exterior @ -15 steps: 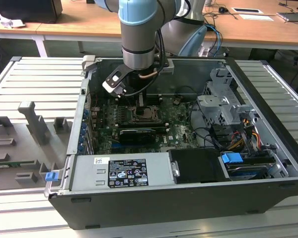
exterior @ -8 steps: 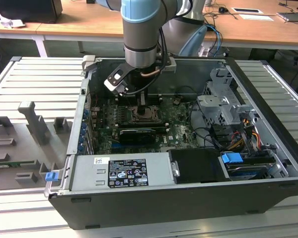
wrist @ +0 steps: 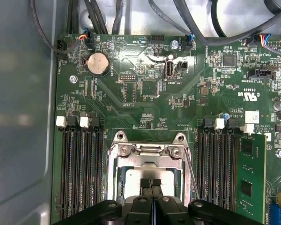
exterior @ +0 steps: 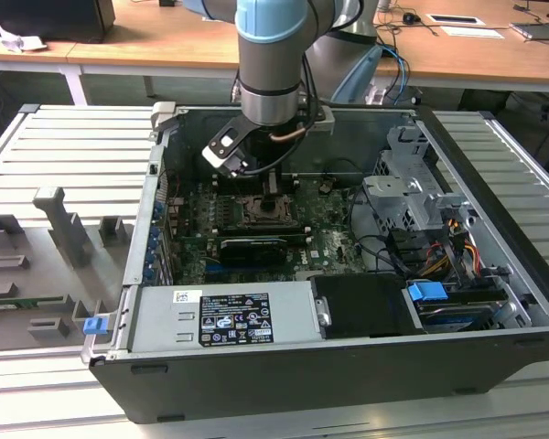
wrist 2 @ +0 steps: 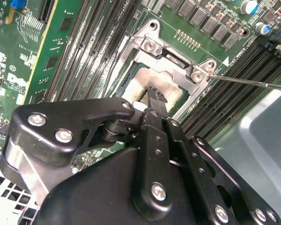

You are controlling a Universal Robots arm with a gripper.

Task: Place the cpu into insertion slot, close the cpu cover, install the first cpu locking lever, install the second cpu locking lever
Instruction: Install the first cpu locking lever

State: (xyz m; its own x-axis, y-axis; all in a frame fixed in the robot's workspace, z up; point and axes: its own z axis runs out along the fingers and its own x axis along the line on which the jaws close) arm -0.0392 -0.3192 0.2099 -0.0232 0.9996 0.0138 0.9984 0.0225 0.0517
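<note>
The hand (wrist: 150,183), fingers pinched narrow with nothing seen between them, hangs tip-down over the cpu (wrist: 131,180). The cpu lies in the slot (exterior: 267,212), framed by the cover (wrist: 145,151); the narrow pinch likely suits that window. A lever (wrist 2: 253,83) juts free, apparently unlatched. In the exterior view, memory slots (exterior: 221,212) crowd the slot's 12 and 6 o'clock and cables (exterior: 375,242) its 3 o'clock, so open room lies overhead.

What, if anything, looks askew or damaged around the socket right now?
Nothing looks damaged. The cpu lies square under the cpu cover. One thing stands out: a thin locking lever juts out across the memory slots, apparently unlatched. The end effector, shut, is poised right at the chip.
</note>
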